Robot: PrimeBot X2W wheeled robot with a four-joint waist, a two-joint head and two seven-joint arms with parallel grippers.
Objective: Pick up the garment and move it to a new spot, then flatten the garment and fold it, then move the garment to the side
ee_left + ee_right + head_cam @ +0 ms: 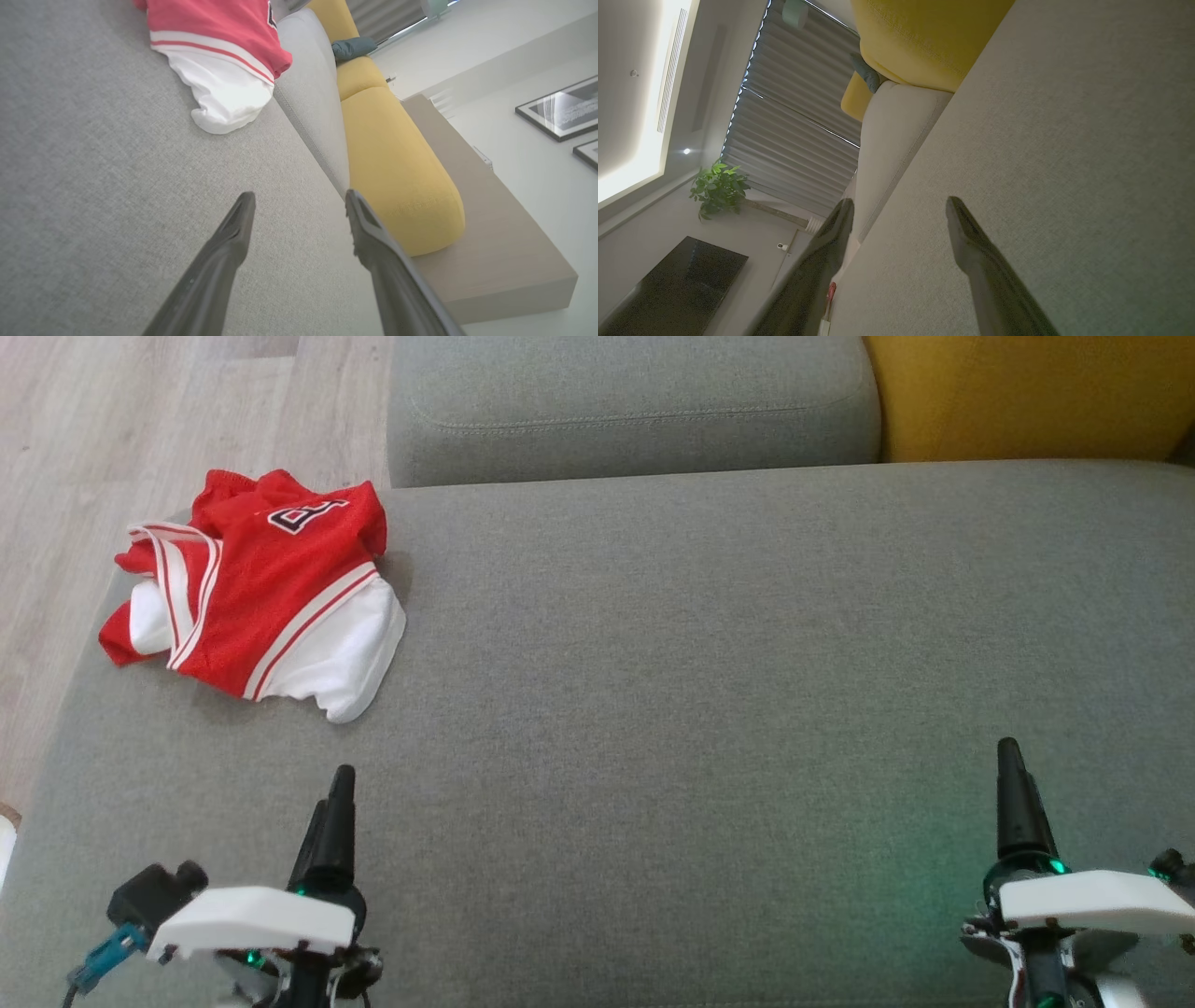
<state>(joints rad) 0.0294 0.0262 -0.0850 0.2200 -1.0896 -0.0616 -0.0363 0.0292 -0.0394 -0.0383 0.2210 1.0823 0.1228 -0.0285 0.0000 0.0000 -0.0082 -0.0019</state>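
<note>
Your garment (pixel 257 593), a red and white jersey, lies in the upper left of the head view. It sits on the grey seat cushion (pixel 709 709), close to the seat's left edge and just below the grey back cushion (pixel 635 411). It looks bunched rather than folded, though from this angle you can't be sure how the layers sit. On that reading, you are at the first step: the pick-up.

Your left gripper (pixel 299 200) sits at the lower left of the head view, fingers spread wide with nothing between them. In its wrist view the jersey's white hem shows at the top of the frame, well apart from the fingertips. Your right gripper (pixel 900 207) is at the lower right, also spread and empty, over bare cushion and far from the cloth.

The next move probably belongs to the left arm. Reach up the frame to the near white hem, come down over a raised fold and pinch it. Then lift and carry the garment toward the open middle of the seat.
</note>
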